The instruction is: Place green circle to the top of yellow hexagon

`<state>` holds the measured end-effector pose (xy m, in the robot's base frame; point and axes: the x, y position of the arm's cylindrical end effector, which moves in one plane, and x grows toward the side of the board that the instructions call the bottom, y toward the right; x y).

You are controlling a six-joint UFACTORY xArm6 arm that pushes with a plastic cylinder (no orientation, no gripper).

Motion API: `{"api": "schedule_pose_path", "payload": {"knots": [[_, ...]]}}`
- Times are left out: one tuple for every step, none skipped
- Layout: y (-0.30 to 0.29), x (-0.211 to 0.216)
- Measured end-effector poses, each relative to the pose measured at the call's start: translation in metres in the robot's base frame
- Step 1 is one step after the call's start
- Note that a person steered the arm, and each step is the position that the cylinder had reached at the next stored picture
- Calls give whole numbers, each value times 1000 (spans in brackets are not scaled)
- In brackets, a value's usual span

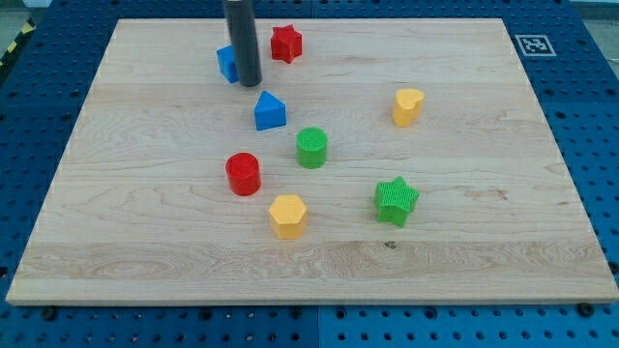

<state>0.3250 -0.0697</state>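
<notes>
The green circle [311, 147] stands near the board's middle. The yellow hexagon [288, 215] lies below it and slightly to the view's left, a short gap apart. My tip [249, 82] is at the upper left of the board, touching or just right of a blue block [227, 63], well above and left of the green circle. A blue triangle-like block [269, 111] lies between my tip and the green circle.
A red circle [244, 174] sits left of the green circle, just above-left of the hexagon. A red star [286, 43] is near the top edge. A yellow heart [407, 105] is at the right, a green star [396, 200] at lower right.
</notes>
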Motion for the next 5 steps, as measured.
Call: {"api": "schedule_pose_path", "payload": {"knots": [[65, 11], [83, 82], [78, 139], [44, 144], [12, 123]]}}
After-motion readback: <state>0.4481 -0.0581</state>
